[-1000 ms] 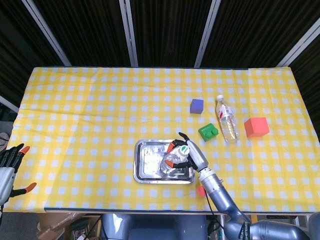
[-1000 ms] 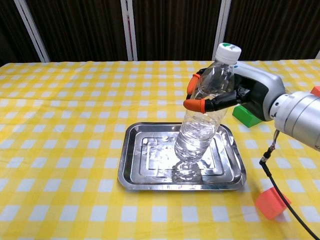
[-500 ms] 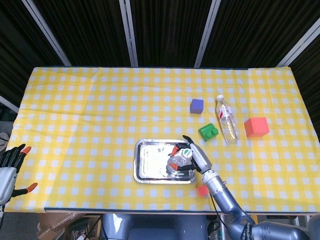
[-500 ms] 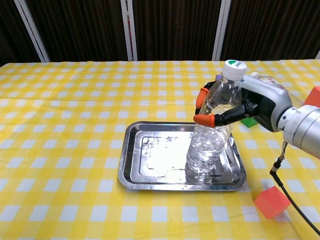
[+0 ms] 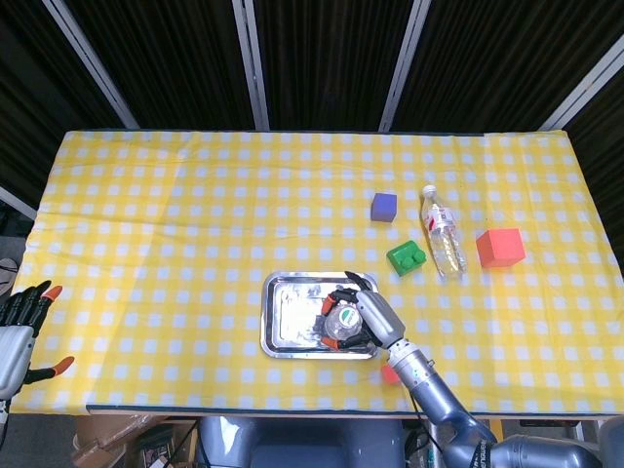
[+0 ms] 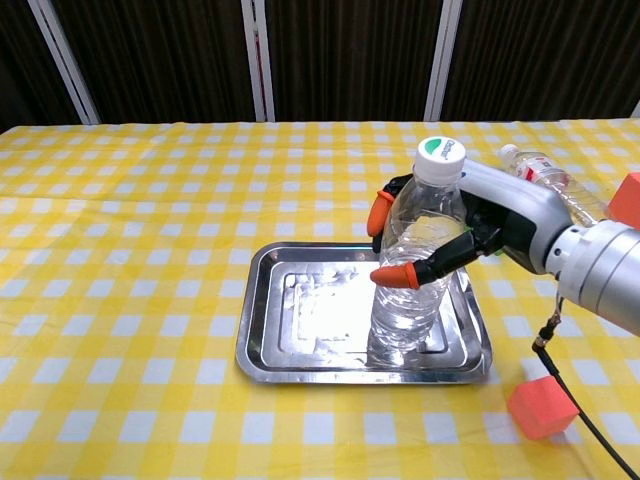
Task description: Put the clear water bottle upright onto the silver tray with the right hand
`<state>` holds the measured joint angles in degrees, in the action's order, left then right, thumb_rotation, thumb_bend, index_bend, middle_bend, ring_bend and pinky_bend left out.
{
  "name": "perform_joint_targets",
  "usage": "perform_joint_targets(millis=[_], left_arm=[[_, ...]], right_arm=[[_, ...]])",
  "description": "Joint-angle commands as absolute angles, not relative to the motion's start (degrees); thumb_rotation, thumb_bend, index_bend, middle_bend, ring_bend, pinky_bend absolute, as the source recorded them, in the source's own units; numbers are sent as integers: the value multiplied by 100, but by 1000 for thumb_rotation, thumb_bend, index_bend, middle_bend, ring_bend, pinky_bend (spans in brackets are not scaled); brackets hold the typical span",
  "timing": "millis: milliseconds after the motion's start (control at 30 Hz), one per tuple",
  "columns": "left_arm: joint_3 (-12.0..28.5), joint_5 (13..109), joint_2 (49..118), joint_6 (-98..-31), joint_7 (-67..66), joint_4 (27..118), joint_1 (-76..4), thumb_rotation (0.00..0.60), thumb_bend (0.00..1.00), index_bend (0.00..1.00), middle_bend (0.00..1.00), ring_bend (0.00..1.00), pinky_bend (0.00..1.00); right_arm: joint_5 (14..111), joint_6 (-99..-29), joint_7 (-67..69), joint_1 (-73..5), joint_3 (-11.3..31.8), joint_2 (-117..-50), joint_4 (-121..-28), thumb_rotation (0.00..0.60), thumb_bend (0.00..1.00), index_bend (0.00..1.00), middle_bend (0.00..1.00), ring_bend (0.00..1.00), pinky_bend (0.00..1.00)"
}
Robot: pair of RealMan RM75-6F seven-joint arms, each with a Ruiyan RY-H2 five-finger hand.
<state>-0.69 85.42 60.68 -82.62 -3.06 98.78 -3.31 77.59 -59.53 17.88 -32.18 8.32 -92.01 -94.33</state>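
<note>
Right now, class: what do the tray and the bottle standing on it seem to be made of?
The silver tray looks like polished metal, probably steel: it gleams and mirrors the light. The clear water bottle, being let go by the right hand, looks like thin transparent plastic with ribbed walls and a white and green cap.

right hand letting go of clear water bottle, seemingly upright on silver tray

The clear water bottle, tilted a second ago, now stands nearly upright on the silver tray, its base further right, the right hand lower and loosening.
</note>
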Motion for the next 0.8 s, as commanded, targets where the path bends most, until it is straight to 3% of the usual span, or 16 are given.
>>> perform_joint_targets(millis=[33, 233, 567, 800], left_arm=[[-67, 8542, 6063, -8262, -289, 9879, -332, 600, 141, 9, 0, 0, 0], [-74, 8572, 6041, -8272, -227, 9880, -329, 600, 141, 9, 0, 0, 0], [-87, 8625, 6013, -8290, -146, 9875, -324, 600, 141, 9, 0, 0, 0], [-92, 8625, 6031, -8266, -197, 9880, -335, 600, 141, 9, 0, 0, 0]], right_arm=[[7429, -5732, 1250, -3312, 822, -9147, -9730, 600, 175, 349, 401, 352, 0], [6880, -5680, 656, -3396, 974, -9199, -10158, 600, 159, 230, 283, 334, 0], [6244, -5734, 376, -3344, 1080, -9154, -10395, 600, 160, 165, 199, 317, 0], [5965, -5616, 477, -3294, 1145, -8934, -10247, 600, 159, 107, 119, 251, 0]])
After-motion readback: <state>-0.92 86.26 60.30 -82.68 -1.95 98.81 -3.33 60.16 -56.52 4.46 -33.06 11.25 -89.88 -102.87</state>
